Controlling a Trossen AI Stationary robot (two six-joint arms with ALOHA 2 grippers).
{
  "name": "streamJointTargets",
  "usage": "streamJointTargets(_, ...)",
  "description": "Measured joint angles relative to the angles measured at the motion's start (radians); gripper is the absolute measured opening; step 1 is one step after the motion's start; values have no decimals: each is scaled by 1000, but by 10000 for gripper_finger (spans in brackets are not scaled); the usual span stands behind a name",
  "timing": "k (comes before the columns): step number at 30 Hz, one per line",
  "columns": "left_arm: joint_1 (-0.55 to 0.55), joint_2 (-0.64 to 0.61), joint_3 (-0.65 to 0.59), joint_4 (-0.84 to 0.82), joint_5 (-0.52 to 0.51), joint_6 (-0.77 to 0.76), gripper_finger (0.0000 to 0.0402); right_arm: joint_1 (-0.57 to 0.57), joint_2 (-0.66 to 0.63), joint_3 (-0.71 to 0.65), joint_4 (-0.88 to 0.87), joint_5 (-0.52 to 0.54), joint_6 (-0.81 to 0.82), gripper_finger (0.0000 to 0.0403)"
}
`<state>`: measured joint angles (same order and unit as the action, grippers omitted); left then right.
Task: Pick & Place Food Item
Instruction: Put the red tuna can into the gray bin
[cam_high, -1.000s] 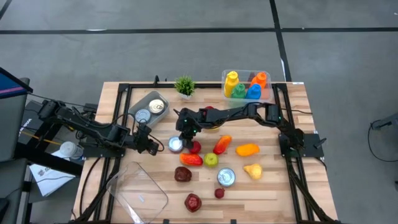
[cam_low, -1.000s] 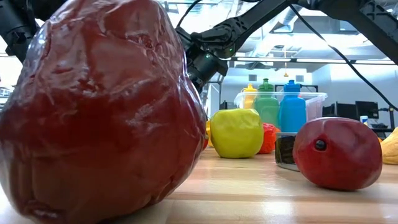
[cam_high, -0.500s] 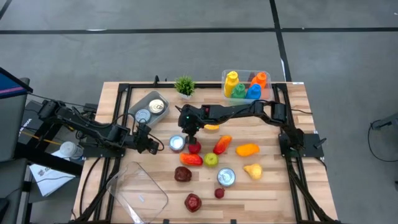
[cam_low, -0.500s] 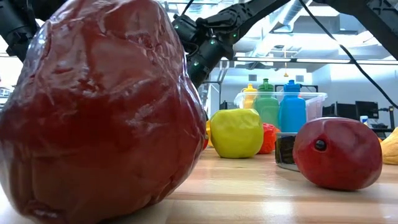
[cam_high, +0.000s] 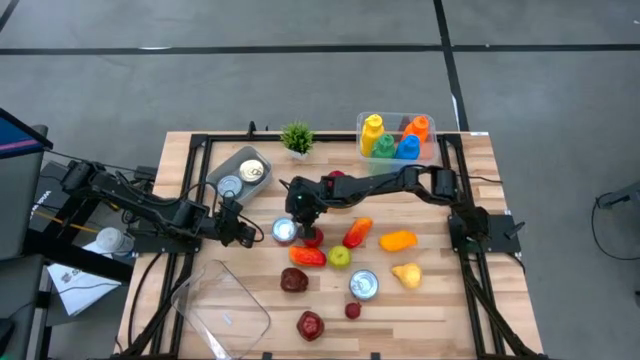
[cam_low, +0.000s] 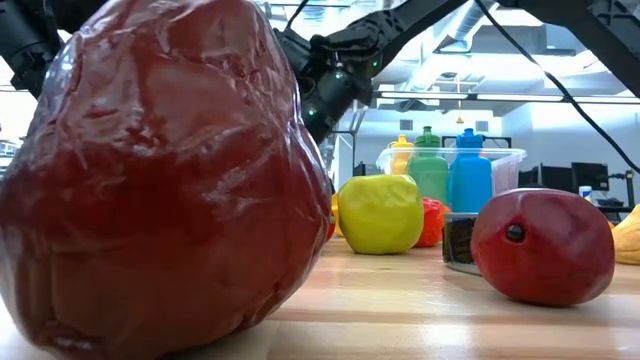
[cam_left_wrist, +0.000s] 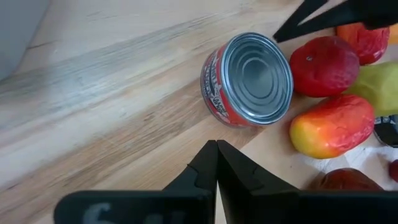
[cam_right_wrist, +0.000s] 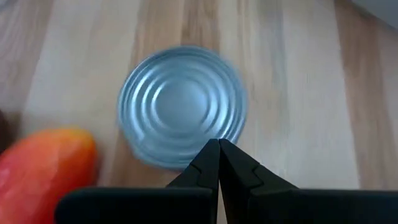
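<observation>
A silver-topped can with a red label (cam_high: 284, 232) (cam_left_wrist: 249, 78) (cam_right_wrist: 180, 102) stands upright on the wooden table among the toy food. Beside it lie a red apple (cam_high: 314, 237), a red-orange mango (cam_high: 307, 256) and a green apple (cam_high: 340, 257). My right gripper (cam_high: 296, 216) (cam_right_wrist: 217, 144) is shut and hangs just above the can's top, slanting down from the far right. My left gripper (cam_high: 250, 233) (cam_left_wrist: 216, 144) is shut, a short way left of the can and pointing at it.
More food lies nearby: a red-orange pepper (cam_high: 357, 233), an orange piece (cam_high: 398, 240), a yellow pear (cam_high: 406, 273), a second can (cam_high: 364, 285) and dark red fruits (cam_high: 293, 280) (cam_high: 310, 325). A clear container (cam_high: 225, 300) sits near left. At the far side stand a grey tray (cam_high: 240, 172), a bottle bin (cam_high: 395, 138) and a plant (cam_high: 296, 137).
My right gripper has risen a little above the can and rolled its wrist, staying shut. The can and the food have kept their places.
</observation>
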<state>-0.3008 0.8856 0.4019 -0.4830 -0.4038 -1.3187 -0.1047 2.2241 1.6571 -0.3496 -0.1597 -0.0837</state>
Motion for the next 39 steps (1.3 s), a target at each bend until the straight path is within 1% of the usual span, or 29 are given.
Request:
streamJointTargets(2,0,0,0,1,0,-3,0,3,23,7,41,0,-2,0)
streamJointTargets(4,0,0,0,7,0,-3,0,3,25,6,14,0,3,0)
streamJointTargets(11,0,0,0,12,0,-9,0,5,41,8,8,-4,23,0)
streamJointTargets(16,0,0,-1,14,-3,-55,0,-1,64,8,-7,-3,60,0)
streamJointTargets(19,0,0,-2,23,-22,-56,2,-8,59,-39,35,-4,77,0)
streamJointTargets(21,0,0,-2,33,-43,-59,6,-8,53,-64,64,6,85,0)
streamJointTargets(28,0,1,-2,118,-97,-60,34,-8,53,-66,68,15,80,0)
streamJointTargets(33,0,60,-2,157,-103,-60,62,-13,52,-66,58,19,83,0)
streamJointTargets(36,0,129,-2,195,-103,-67,80,-18,47,-66,48,7,82,0)
streamJointTargets(39,0,218,-2,261,-102,-106,99,-21,31,-72,19,8,76,0)
